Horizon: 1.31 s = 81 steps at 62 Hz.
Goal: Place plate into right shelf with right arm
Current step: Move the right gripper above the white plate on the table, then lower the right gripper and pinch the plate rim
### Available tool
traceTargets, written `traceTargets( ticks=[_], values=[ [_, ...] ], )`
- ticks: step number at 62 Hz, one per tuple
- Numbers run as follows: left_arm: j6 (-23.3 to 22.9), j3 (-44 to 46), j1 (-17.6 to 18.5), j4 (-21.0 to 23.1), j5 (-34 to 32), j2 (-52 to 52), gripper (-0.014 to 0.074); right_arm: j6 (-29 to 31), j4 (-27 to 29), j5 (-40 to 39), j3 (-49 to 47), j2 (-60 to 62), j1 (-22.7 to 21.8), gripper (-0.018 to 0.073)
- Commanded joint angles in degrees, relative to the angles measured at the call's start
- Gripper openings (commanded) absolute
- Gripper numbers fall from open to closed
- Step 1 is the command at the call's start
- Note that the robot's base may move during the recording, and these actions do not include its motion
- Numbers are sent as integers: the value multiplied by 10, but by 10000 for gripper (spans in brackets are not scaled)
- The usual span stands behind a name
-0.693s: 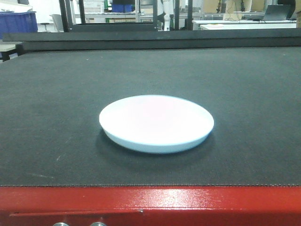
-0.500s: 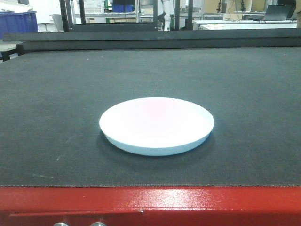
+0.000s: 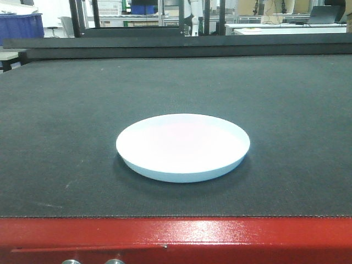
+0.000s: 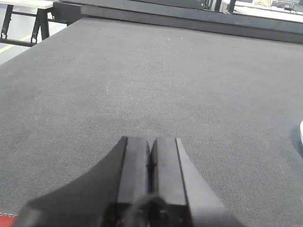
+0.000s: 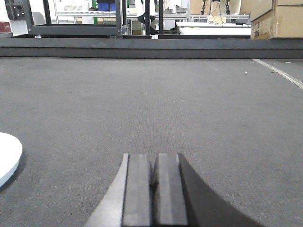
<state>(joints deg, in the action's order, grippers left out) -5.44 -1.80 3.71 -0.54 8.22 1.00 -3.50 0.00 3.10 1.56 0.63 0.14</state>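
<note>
The plate lies flat near the front edge of the dark tabletop — untouched. The left tool and right tool are both clenched on nothing, low over the surface on either side of it.

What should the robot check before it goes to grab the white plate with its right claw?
1. Plate lies flat and alone on the dark mat: ok.
2. Right claw open for a grab: not ok, its fingers are shut together and hold nothing.
3. Right claw at the plate: not ok, the plate only peeks in at the left edge of its wrist view, apart from the claw.
4. Left claw out of the way: ok, it is shut over bare mat, off to the plate's side.
5. Right shelf in sight: cannot tell, steel racks show beyond the table, but nothing marks whether one of them is the right shelf.
</note>
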Motion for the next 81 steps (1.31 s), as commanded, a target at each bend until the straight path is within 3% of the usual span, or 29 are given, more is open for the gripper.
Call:
traceTargets(
  ticks=[1,11,21,26,33,38,41,47,53,64,73,81],
  values=[
    [-3,-6,3,1,-49,2,-47,4,0,-56,-3,7,-1,55],
    [-3,-6,3,1,-49,2,-47,-20,0,-121,-3,7,-1,55],
    [-3,-6,3,1,-49,2,-47,-129,4,-132,-19,7,-1,55],
    [-3,-6,3,1,-49,2,-47,-143,-3,-76,-73,7,-1,55],
    [-3,-6,3,1,-49,2,-47,-133,-78,70,-199,-22,1,55],
    [-3,-6,3,1,-49,2,-47,-117,-78,168,-299,-73,8,55],
    [-3,-6,3,1,-49,2,-47,-77,-71,227,-362,-117,16,55],
    [-3,-6,3,1,-49,2,-47,17,-15,300,-454,-197,34,55],
    [-3,-6,3,1,-49,2,-47,89,81,359,-514,-279,49,55],
    [-3,-6,3,1,-49,2,-47,121,199,407,-525,-389,51,55],
    [-3,-6,3,1,-49,2,-47,146,239,411,-525,-462,56,55],
    [-3,-6,3,1,-49,2,-47,146,249,396,-525,-528,110,55]
  ],
)
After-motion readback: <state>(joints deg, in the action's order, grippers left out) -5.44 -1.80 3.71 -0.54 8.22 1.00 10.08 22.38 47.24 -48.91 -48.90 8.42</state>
